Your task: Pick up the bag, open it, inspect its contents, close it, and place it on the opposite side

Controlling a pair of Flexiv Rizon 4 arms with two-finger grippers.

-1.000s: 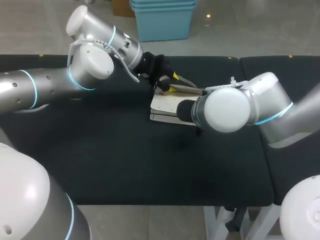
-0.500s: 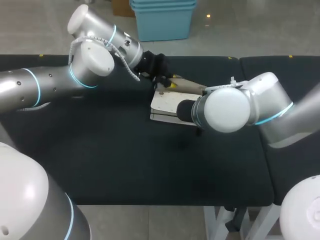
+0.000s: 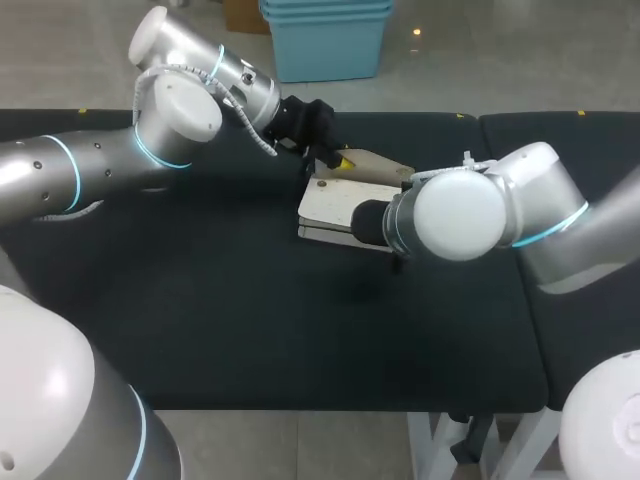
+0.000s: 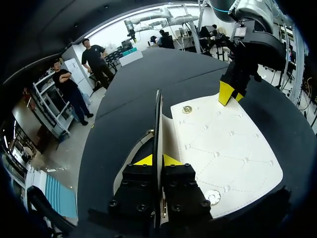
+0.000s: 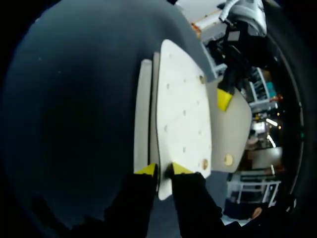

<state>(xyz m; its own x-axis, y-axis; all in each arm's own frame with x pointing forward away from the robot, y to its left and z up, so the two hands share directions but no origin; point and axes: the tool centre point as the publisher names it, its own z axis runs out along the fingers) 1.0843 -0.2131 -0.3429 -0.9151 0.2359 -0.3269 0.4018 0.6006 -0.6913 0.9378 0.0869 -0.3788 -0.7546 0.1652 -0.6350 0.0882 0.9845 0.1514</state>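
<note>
Here, one cream bag (image 3: 335, 205) lies flat on the black table (image 3: 250, 330), close to the far edge and about midway along it, well away from the near edge and both near corners. Its single flap (image 3: 375, 165) is lifted off the body and stands tilted up on the far side.

Two grippers are on it, one at each end. The left gripper (image 3: 340, 160), coming in from the far left corner, has its two yellow tips pinched narrowly on the flap; in the left wrist view (image 4: 157, 159) the flap (image 4: 157, 119) runs edge-on straight out from between the fingers, touched from both sides. The right gripper (image 5: 159, 169) clamps the edge of the bag's upper panel (image 5: 183, 114) between its two tips, fingers close together; in the head view the right arm's wrist (image 3: 450, 215) hides it.

Two round metal studs (image 4: 185, 109) show on the quilted face of the bag.
</note>
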